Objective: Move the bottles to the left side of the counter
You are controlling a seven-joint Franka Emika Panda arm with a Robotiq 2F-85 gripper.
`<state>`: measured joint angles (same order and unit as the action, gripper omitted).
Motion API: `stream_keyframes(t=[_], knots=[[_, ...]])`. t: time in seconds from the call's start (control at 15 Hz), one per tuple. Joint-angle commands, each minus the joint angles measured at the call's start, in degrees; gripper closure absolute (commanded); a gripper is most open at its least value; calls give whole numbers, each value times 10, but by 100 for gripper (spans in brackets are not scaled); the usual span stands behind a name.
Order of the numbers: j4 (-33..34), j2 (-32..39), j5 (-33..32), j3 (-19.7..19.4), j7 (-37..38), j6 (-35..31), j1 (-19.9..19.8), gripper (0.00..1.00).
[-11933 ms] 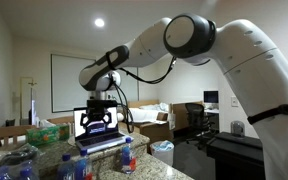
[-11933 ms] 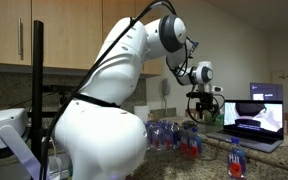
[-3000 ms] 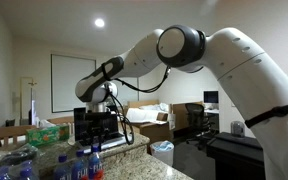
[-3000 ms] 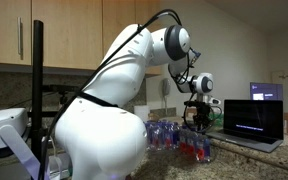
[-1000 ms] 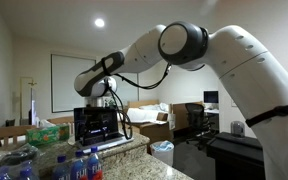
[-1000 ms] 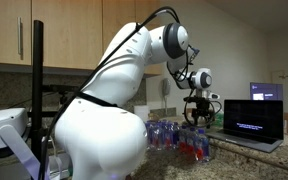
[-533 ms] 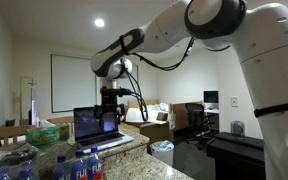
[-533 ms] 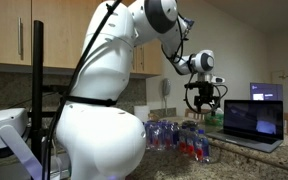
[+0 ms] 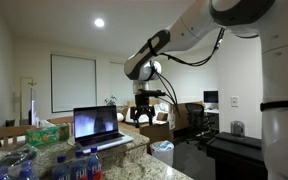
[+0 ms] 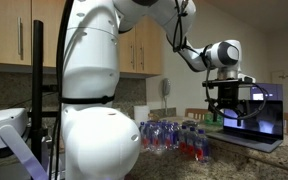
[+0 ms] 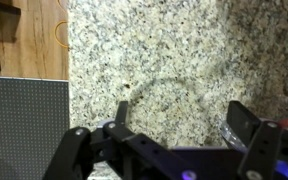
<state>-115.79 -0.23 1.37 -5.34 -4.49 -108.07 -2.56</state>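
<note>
Several clear water bottles with blue and red labels stand grouped on the granite counter, at the bottom left in an exterior view (image 9: 76,165) and in the middle in an exterior view (image 10: 179,138). My gripper (image 9: 144,112) hangs in the air away from them, past the laptop; it also shows in an exterior view (image 10: 225,108). In the wrist view my gripper (image 11: 179,118) is open and empty above bare speckled granite (image 11: 164,50). The edge of a bottle shows in the wrist view.
An open laptop (image 9: 96,126) sits on the counter beside the bottles; it also shows in an exterior view (image 10: 264,118), and its grey edge is in the wrist view (image 11: 24,125). A green box (image 9: 46,131) stands behind. Wooden cabinets (image 10: 139,50) hang above.
My arm has swung away from the bottle group, past the laptop and up. The bottle that stood alone near the laptop 11.9 s ago is now with the group. My gripper is empty.
</note>
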Motion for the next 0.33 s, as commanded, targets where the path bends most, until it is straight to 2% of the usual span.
stream_keyframes(t=[0.0,0.27], knots=[[-9,-2,-4,-1,-23,0,-12,0],[-23,-4,-8,-6,-47,-1,-19,0]])
